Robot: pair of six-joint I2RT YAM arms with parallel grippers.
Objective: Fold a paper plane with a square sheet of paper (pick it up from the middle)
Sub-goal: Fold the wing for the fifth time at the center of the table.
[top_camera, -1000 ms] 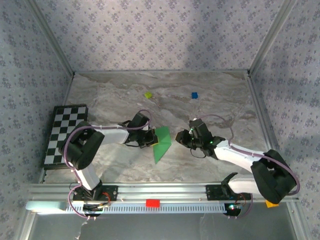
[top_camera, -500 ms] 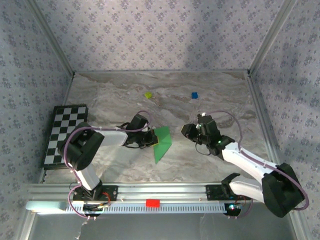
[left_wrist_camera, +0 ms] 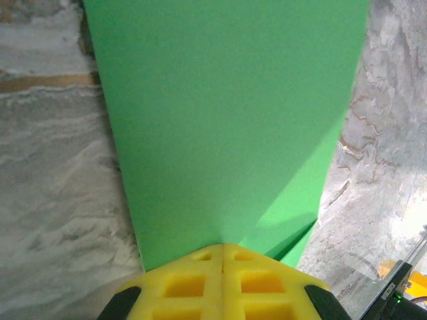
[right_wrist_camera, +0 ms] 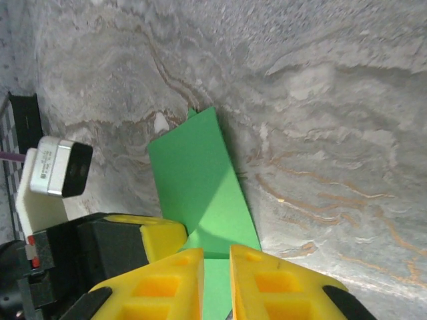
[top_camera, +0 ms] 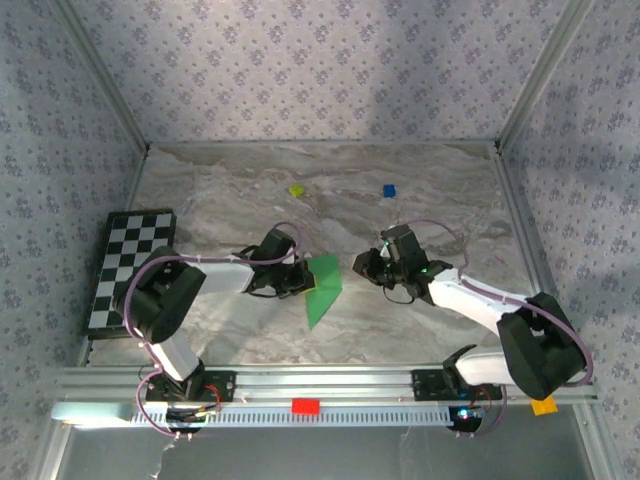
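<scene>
Pinching: the square sheet of paper (left_wrist_camera: 220, 120) was clenched by the left fingers (left_wrist_camera: 183, 285).
Nearby, the right fingers (right_wrist_camera: 163, 283) were seen slightly parted, empty.

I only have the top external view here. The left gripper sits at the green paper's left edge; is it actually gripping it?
Observer: Yes; the left wrist view shows the left gripper shut on the green paper, its fingers meeting over the edge.
Operator: And the right one?
Observer: In the right wrist view the right gripper has a narrow slit between its fingers, with the paper lying just beyond them.
</scene>
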